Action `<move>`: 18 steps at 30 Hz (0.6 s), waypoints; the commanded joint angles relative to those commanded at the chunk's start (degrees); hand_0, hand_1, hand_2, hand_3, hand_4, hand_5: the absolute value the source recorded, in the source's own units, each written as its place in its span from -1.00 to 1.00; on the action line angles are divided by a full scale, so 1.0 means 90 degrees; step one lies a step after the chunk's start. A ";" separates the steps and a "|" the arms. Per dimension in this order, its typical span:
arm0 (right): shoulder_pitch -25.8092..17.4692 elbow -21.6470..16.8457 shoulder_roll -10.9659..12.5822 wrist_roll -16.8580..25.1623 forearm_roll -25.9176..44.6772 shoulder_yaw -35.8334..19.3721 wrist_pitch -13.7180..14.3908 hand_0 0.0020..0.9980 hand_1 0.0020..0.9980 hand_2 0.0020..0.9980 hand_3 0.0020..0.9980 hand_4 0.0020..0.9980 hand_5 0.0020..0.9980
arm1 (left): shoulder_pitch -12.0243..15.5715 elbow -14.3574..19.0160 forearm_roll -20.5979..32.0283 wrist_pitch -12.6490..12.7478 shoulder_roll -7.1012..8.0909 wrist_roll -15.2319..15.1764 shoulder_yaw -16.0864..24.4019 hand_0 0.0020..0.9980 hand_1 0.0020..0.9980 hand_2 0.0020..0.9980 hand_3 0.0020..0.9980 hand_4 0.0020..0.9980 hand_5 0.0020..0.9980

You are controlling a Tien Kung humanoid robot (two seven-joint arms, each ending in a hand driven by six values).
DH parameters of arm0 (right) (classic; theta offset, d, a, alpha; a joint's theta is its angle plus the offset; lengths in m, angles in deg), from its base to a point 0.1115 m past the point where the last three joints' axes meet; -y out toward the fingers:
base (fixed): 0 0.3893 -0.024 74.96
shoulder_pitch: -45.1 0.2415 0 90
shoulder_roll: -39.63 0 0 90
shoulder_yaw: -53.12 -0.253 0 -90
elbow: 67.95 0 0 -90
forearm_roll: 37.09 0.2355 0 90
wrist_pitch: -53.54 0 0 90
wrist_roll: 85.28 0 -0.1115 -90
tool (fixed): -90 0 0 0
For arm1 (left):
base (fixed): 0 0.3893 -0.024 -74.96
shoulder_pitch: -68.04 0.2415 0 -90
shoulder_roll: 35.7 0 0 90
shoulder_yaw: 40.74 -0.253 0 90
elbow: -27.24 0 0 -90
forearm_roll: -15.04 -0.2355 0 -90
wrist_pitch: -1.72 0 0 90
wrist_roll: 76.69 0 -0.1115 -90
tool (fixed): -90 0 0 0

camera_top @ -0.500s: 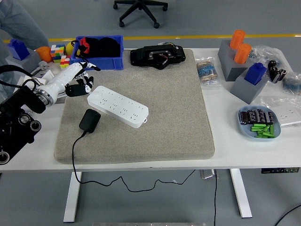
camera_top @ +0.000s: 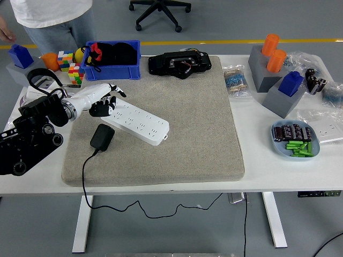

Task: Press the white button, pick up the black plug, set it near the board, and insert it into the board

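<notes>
Left robot hand [camera_top: 103, 101] sits over the left end of the white power strip [camera_top: 136, 121], fingers curled loosely downward, nothing gripped; whether a fingertip touches the strip's button cannot be told. Right hand out of view. Black plug [camera_top: 102, 136] lies flat on the grey mat [camera_top: 193, 128], just beside the strip's near-left side, its black cable [camera_top: 83, 176] running off the mat's front edge and down below the tabletop [camera_top: 257, 176]. Judgement: plug is a small rigid block, light, smooth plastic, likely a bit slippery; best taken across its two long sides, clear of the cable exit. Trailing cable may drag and twist the plug on lifting. Strip looks light and could slide on the mat under insertion force. Open mat to the right of the strip; blue bin [camera_top: 113, 60] and clutter crowd the far left.
</notes>
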 joint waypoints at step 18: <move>0.0017 0.0007 0.0001 0.0001 0.0021 0.0023 0.0001 0.42 0.25 0.27 0.22 0.29 -0.25 | -0.0575 -0.0771 -0.0301 -0.0070 -0.0224 0.0087 -0.0853 -0.52 -0.76 -0.71 0.44 -1.00 -1.00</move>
